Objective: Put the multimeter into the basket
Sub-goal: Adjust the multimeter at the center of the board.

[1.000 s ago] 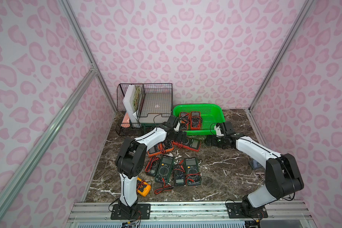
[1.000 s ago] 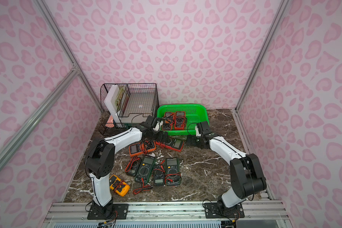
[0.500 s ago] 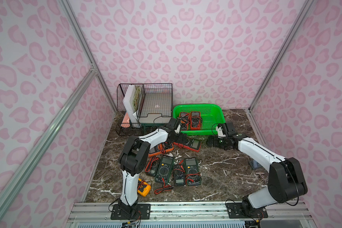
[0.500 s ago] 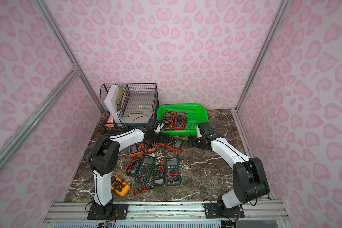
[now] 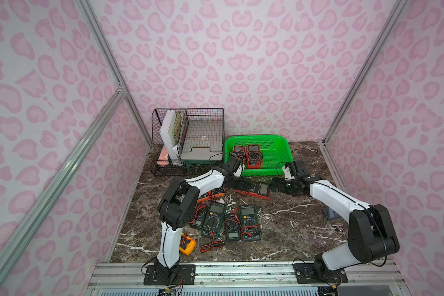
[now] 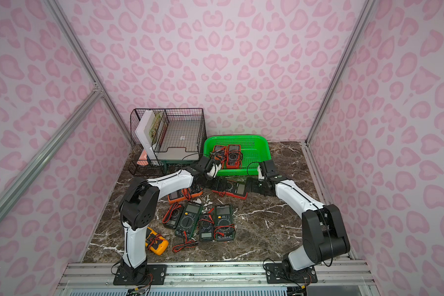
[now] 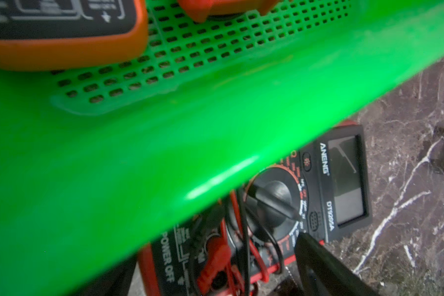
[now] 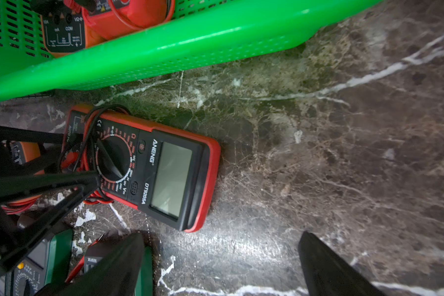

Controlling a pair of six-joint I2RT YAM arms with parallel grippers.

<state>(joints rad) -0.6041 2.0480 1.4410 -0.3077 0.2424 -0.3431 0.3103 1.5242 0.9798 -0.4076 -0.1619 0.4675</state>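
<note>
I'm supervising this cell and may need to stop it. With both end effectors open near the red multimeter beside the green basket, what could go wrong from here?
1. The left end effector and right end effector crowd the same red multimeter; they might collide.
2. Its loose leads could snag on the basket rim during lifting.
3. The meter lies close to the basket's near wall; a low lift may shove the basket.

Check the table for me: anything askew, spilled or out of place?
Nothing looks spilled or damaged. One set of red and black test leads sprawls uncoiled on the dark marble table, in front of the dark green plastic multimeters.
</note>
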